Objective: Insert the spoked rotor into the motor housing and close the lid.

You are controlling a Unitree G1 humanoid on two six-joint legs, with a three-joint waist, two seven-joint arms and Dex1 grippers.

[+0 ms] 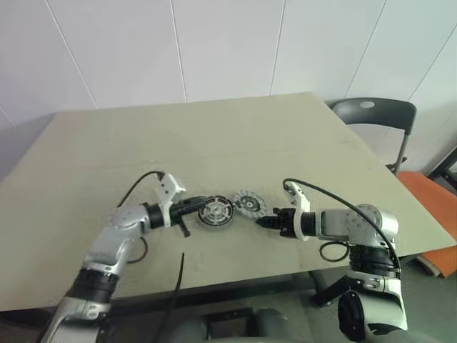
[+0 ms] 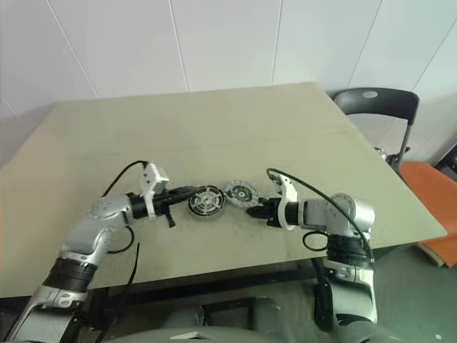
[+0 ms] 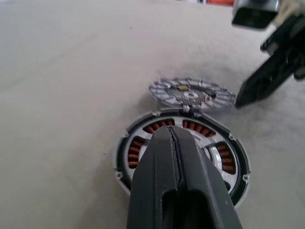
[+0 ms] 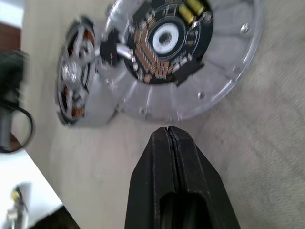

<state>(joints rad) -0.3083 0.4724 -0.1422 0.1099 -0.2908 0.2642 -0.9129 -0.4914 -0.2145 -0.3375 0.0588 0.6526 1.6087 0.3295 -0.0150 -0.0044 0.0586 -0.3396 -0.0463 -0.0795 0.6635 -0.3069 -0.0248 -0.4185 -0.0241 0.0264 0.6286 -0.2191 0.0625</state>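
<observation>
My table (image 1: 214,136) is a wide beige top with a plain surface. Two things lie directly on it, near my front edge. The housing (image 1: 215,212) lies flat, with its copper windings facing up. The lid (image 1: 248,204) lies flat just beside it, on its right side. In the wrist views the two seem to touch at one small joint at their edges.

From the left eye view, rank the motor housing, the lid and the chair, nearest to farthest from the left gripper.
1. The motor housing, right at the left gripper tip.
2. The lid, just beyond the housing, toward the right gripper.
3. The chair, past the table's far right corner.
</observation>
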